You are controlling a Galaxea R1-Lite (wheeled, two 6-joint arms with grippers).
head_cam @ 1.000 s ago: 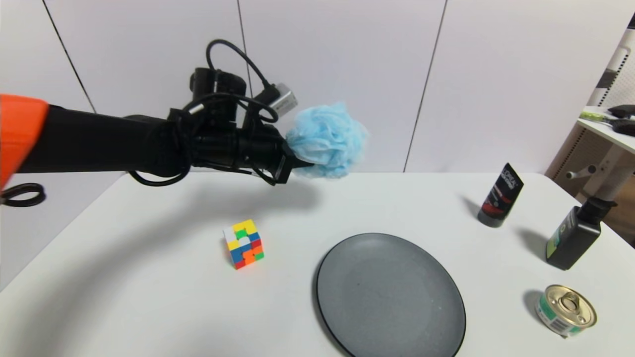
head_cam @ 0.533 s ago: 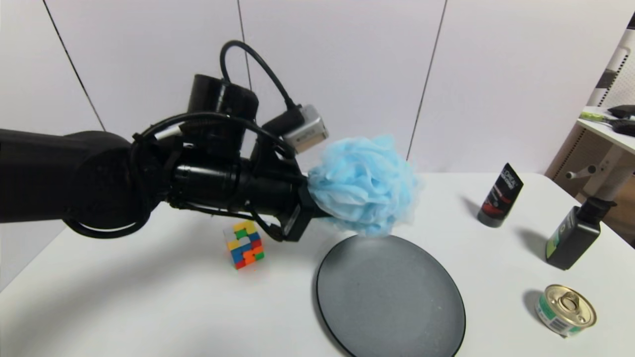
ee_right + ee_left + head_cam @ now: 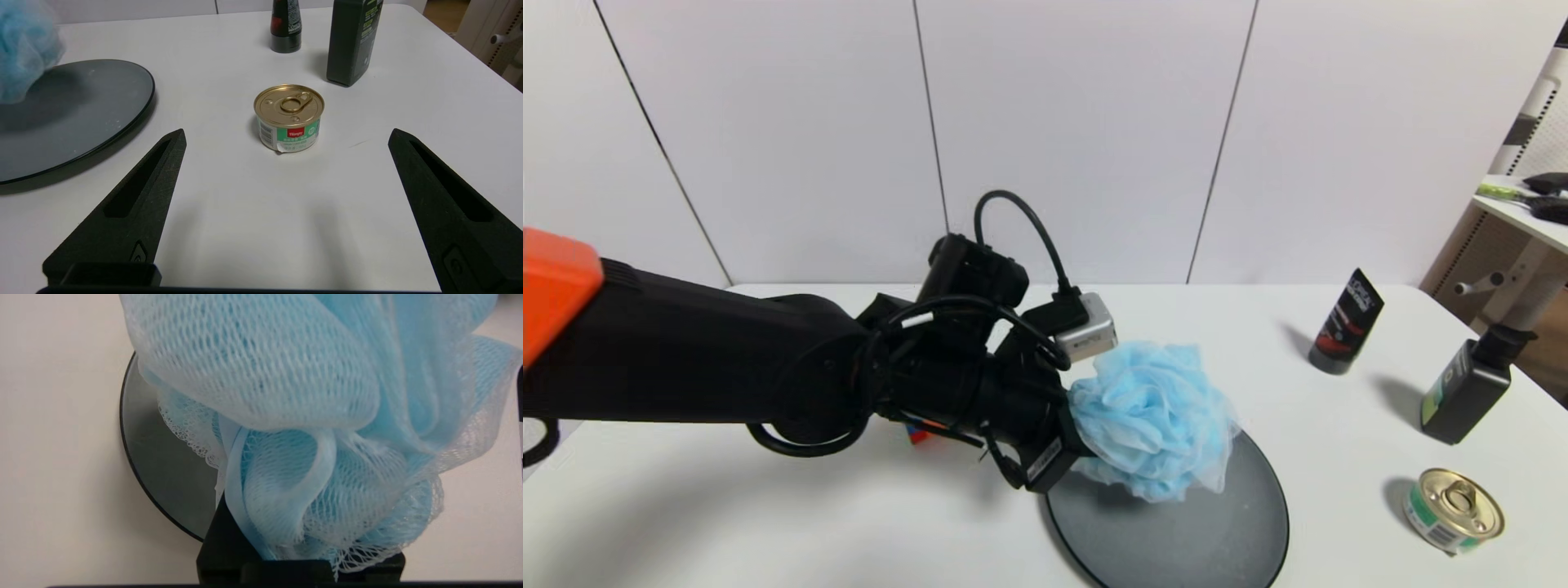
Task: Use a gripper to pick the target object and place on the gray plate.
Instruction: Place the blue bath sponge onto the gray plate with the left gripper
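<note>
My left gripper (image 3: 1086, 445) is shut on the light blue mesh bath pouf (image 3: 1150, 418) and holds it over the left part of the gray plate (image 3: 1225, 531); whether the pouf touches the plate I cannot tell. In the left wrist view the pouf (image 3: 310, 416) fills most of the frame above the dark fingers, with the plate's edge (image 3: 155, 457) behind it. The right wrist view shows the pouf (image 3: 24, 49) over the plate (image 3: 81, 114). My right gripper (image 3: 286, 136) is open and empty above the table, near the can.
A gold-topped can (image 3: 1454, 510) sits at the front right, also in the right wrist view (image 3: 289, 117). A dark green bottle (image 3: 1466, 392) and a black tube (image 3: 1346, 320) stand farther back. The puzzle cube (image 3: 918, 432) is mostly hidden behind my left arm.
My left arm has carried the pouf down and to the right, from high above the table's back to just over the plate's left side.
</note>
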